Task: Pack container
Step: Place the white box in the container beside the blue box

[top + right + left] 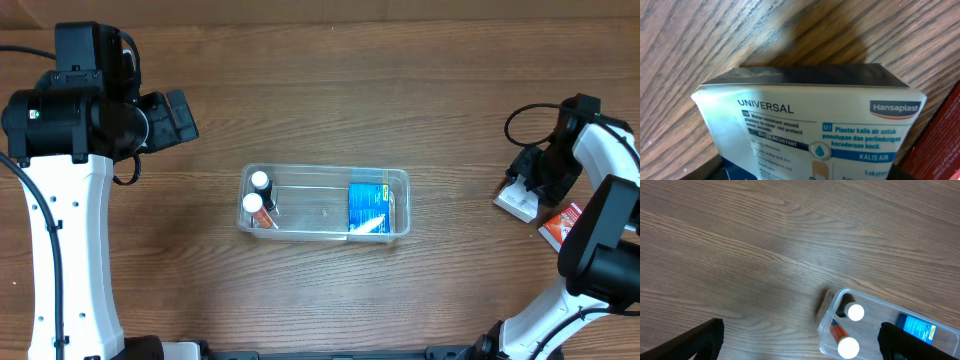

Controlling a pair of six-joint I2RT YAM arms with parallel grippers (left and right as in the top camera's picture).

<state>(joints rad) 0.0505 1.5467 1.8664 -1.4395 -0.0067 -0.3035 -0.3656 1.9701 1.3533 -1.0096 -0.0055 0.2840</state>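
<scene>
The container (325, 176) is a clear shallow bin at the table's middle. It holds two white-capped bottles (258, 195) at its left end and a blue packet (367, 207) at its right end. In the left wrist view the container (875, 305) sits at the lower right. My left gripper (180, 117) (800, 340) is open and empty, up and to the left of the container. My right gripper (535, 180) (815, 172) is at the far right, with its fingers partly closed around a white Hansaplast plaster box (518, 202) (810, 125) on the table.
A red packet (560, 225) (940, 145) lies right beside the plaster box. Black cables run along the right arm (520, 120). The table is bare wood around the container.
</scene>
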